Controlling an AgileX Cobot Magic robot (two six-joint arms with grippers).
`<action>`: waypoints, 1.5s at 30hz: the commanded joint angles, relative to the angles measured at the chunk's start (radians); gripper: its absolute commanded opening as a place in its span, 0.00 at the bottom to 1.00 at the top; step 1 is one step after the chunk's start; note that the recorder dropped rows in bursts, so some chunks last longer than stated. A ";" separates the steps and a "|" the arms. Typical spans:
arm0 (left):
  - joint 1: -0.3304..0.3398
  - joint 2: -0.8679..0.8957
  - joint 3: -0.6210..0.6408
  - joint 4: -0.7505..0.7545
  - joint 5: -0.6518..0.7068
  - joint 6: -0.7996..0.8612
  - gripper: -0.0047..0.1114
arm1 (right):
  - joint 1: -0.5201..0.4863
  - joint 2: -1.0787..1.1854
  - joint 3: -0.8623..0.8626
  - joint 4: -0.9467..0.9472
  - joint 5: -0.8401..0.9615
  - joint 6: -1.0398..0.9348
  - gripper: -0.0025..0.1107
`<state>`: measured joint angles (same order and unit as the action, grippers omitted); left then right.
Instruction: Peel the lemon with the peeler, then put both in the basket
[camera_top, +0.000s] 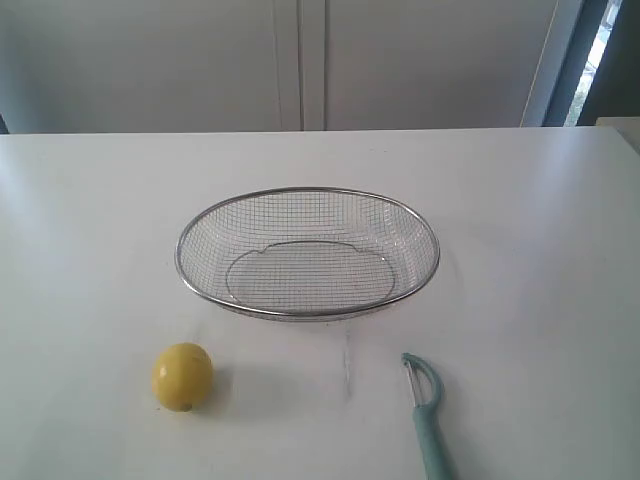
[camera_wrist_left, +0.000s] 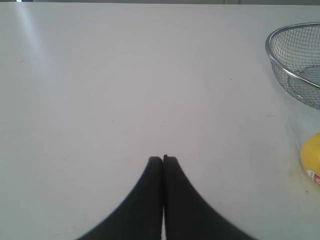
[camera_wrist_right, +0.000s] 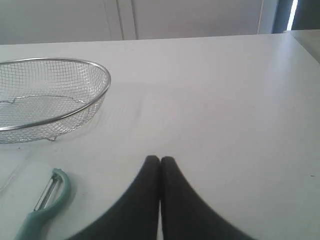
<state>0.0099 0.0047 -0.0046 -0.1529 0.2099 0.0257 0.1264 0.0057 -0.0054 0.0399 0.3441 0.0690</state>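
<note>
A small yellow lemon (camera_top: 182, 376) sits on the white table, in front of the basket and to its left; it also shows at the edge of the left wrist view as the lemon (camera_wrist_left: 312, 156). The teal peeler (camera_top: 428, 412) lies in front of the basket on the right, head towards it, and appears again as the peeler (camera_wrist_right: 44, 202). The wire mesh basket (camera_top: 307, 192) stands empty mid-table. My left gripper (camera_wrist_left: 163, 159) is shut on nothing, well aside of the lemon. My right gripper (camera_wrist_right: 160, 159) is shut and empty, beside the peeler. Neither gripper shows in the exterior view.
The white table (camera_top: 520, 220) runs back to a pale wall with cabinet panels (camera_top: 300, 60). A dark window frame (camera_top: 590, 55) stands at the back right. The basket's rim (camera_wrist_left: 287, 31) (camera_wrist_right: 102, 75) is in both wrist views.
</note>
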 joint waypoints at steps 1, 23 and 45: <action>0.000 -0.005 0.005 -0.002 0.000 0.001 0.04 | 0.002 -0.006 0.005 -0.007 -0.007 -0.006 0.02; 0.000 -0.005 0.005 -0.002 0.000 0.001 0.04 | 0.002 -0.006 0.005 -0.007 -0.007 -0.006 0.02; 0.000 -0.005 0.005 -0.002 0.000 0.001 0.04 | 0.002 -0.006 0.005 -0.005 -0.243 -0.011 0.02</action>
<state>0.0099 0.0047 -0.0046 -0.1529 0.2099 0.0257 0.1264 0.0057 -0.0054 0.0399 0.1693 0.0611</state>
